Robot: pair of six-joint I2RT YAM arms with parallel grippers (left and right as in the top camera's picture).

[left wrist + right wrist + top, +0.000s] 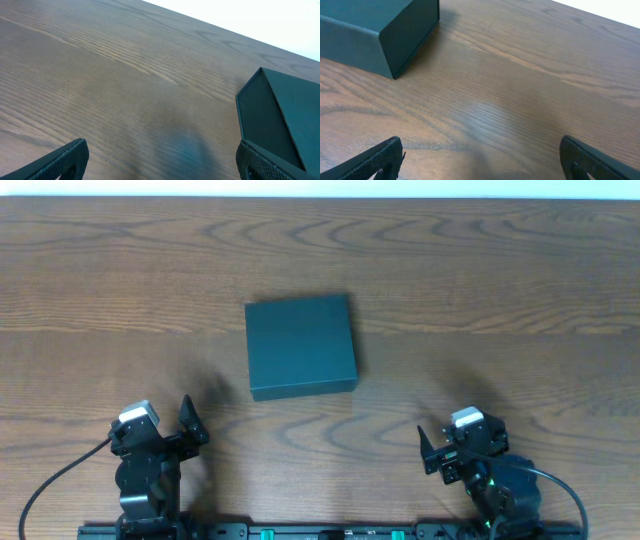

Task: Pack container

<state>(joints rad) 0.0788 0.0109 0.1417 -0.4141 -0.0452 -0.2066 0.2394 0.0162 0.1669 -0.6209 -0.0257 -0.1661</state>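
Sitting closed at mid-table, the container has both arms parked well short of it, on its near side. Left gripper and right gripper: jaws spread, nothing held. Risk, as judged: lid lies flush, so a fingertip prying its edge may shove the whole box across the wood.

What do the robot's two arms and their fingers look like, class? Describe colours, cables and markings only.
Both arms are black, each with a small white-grey block on top. A black cable loops from each base. The left gripper and right gripper have dark fingers with finely ribbed edges. The right arm shows small green lights.
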